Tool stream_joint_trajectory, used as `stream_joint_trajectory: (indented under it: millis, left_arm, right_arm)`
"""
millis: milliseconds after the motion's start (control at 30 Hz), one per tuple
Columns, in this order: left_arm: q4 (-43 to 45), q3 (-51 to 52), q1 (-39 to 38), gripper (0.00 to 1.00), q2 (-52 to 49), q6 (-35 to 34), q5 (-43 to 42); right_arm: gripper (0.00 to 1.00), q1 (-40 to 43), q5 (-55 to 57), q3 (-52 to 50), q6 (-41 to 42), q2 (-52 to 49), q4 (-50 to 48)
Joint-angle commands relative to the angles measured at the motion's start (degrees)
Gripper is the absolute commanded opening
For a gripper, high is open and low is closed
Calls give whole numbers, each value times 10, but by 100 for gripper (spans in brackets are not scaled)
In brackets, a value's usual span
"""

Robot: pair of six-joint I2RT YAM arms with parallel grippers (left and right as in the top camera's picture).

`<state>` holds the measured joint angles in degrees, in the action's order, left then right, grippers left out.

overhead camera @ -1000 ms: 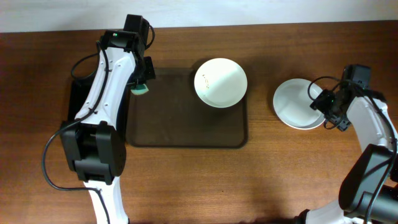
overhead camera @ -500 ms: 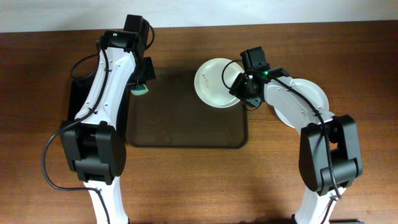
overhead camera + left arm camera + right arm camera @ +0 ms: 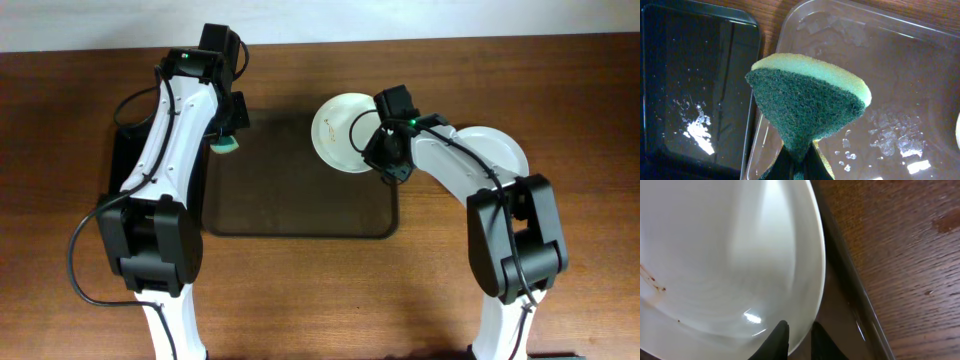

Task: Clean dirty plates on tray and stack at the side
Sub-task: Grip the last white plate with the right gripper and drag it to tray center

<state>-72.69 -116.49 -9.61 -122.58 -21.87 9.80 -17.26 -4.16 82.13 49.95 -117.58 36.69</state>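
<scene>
A: First entry?

B: Desk (image 3: 300,290). Brown wood, with the grain running side to side. It carries the black tray (image 3: 117,165) near its left end in the overhead view.

A: The black tray itself?

B: Rectangular with rounded corners, glossy. There are white flecks (image 3: 695,125) on its floor.

A: Next?

B: Sponge (image 3: 225,143). It has a dark green scouring face and a pale yellow-green foam edge, and is squeezed into a wedge. It hangs just right of the black tray, towards its far end. It touches nothing below.

A: Anything else?

B: A pale strip (image 3: 400,18) beyond the desk's far edge. Also a dark spot (image 3: 942,222) on the wood.
</scene>
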Motion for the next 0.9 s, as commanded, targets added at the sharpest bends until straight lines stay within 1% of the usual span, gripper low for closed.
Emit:
stream_joint_trajectory:
  millis: [0,33,67,100,200,233,300,333,367,400,433,467,500,533,567,633,733,800,867]
  left_arm:
    - [0,-7,2,1,14,11,0]
    - [0,-7,2,1,14,11,0]
    - [0,-7,1,1,14,11,0]
    - [0,-7,1,1,14,11,0]
    - [-5,-7,2,1,14,11,0]
    - [-5,-7,2,1,14,11,0]
    - [-4,-7,2,1,14,11,0]
    - [-5,-7,2,1,14,11,0]
    - [-7,-7,2,1,14,11,0]
    - [-9,-7,2,1,14,11,0]
    - [-8,-7,2,1,14,11,0]
    - [-7,-7,2,1,14,11,0]
    - [-6,-7,2,1,14,11,0]
    - [-5,-7,2,1,14,11,0]
    - [-5,-7,2,1,14,11,0]
    - [-7,-7,2,1,14,11,0]
    - [-6,-7,2,1,14,11,0]
    - [-7,-7,2,1,14,11,0]
    - [-6,-7,2,1,14,11,0]
  right_arm:
    - [18,-4,-2,-2,6,-17,-5]
    - [18,-4,-7,-2,6,-18,-7]
    - [13,-4,-8,-2,5,-19,-7]
    - [4,-4,-8,-2,5,-19,-7]
    - [4,-14,-95,-2,-43,-18,36]
    - [4,-28,-94,-2,-48,-18,57]
    - [4,-63,-94,0,-62,-9,68]
    - [11,-80,-99,2,-96,3,74]
    - [29,-87,-98,6,-122,11,93]
    - [39,-86,-98,10,-143,22,107]
    - [45,-83,-98,17,-170,29,107]
    - [48,-77,-101,45,-232,31,105]
    - [51,-73,-102,66,-286,31,101]
    - [52,-68,-102,92,-369,31,88]
    - [54,-64,-92,101,-421,30,56]
    - [54,-56,-69,102,-479,23,26]
    - [54,-41,-30,101,-573,-16,33]
    - [53,-37,-31,102,-608,-38,33]
    - [49,-37,-34,101,-632,-53,34]
